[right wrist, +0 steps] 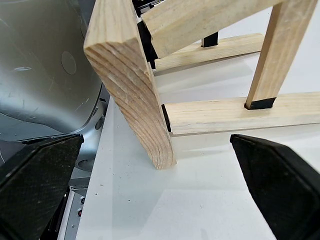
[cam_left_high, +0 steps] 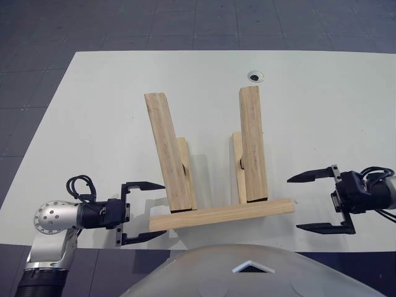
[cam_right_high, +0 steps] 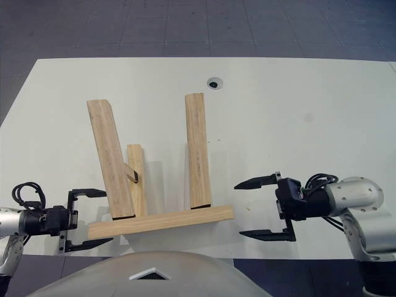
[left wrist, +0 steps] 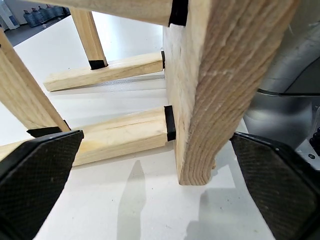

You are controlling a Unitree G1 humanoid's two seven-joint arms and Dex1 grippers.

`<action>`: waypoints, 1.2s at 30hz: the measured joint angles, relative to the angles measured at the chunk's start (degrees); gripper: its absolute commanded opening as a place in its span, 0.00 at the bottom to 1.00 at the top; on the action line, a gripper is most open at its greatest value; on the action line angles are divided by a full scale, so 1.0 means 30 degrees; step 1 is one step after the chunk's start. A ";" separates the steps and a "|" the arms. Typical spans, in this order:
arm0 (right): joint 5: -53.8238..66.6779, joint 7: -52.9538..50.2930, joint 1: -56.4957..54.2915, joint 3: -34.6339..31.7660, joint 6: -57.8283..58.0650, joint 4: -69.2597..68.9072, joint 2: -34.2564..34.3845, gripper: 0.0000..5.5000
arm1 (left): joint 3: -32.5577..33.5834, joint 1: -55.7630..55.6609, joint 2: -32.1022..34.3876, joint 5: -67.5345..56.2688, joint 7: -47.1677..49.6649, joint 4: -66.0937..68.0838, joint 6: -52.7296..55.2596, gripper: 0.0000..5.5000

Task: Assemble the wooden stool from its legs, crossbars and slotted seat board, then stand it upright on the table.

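The wooden stool lies on its side near the table's front edge. Its seat board [cam_left_high: 223, 215] stands on edge, and the legs [cam_left_high: 168, 148] [cam_left_high: 252, 142] point away from me, with lower legs [cam_left_high: 184, 162] and a crossbar [left wrist: 107, 72] beneath them. My left gripper [cam_left_high: 164, 209] is open, its fingers [left wrist: 35, 180] on either side of the board's left end [left wrist: 200, 90] without touching it. My right gripper [cam_left_high: 292, 203] is open too, fingertips level with the board's right end [right wrist: 130, 75] and wide gaps on both sides.
The white table [cam_left_high: 93, 111] has a round cable hole [cam_left_high: 255, 75] at the back, beyond the legs. The seat board sits close to the table's front edge. There is bare tabletop to the left and right of the stool.
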 measured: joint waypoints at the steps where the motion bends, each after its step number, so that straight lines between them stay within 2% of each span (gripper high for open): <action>1: -0.0115 -0.0101 -0.0234 0.0162 0.0008 -0.0008 0.0016 0.99 | -0.0156 -0.0001 0.0000 0.0010 0.0120 -0.0119 0.0076 1.00; 12: -0.0477 -0.1537 -0.1181 0.1602 -0.0036 -0.0024 0.0569 0.99 | -0.0448 0.0013 0.0002 0.1139 0.1122 -0.0440 -0.0086 1.00; 16: -0.0505 -0.2140 -0.1177 0.2003 -0.0060 -0.0169 0.0956 0.87 | -0.0447 0.0034 0.0003 0.1160 0.1163 -0.0496 -0.0367 1.00; 32: -0.0435 -0.2351 -0.1257 0.3713 0.0232 -0.0429 0.1227 0.33 | -0.0463 -0.0678 -0.0046 0.2057 0.2697 -0.0315 -0.1350 0.54; 36: -0.0388 -0.2704 -0.1271 0.3664 0.0388 -0.0432 0.1227 0.30 | -0.0481 -0.0688 -0.0080 0.2050 0.2891 -0.0315 -0.1572 0.40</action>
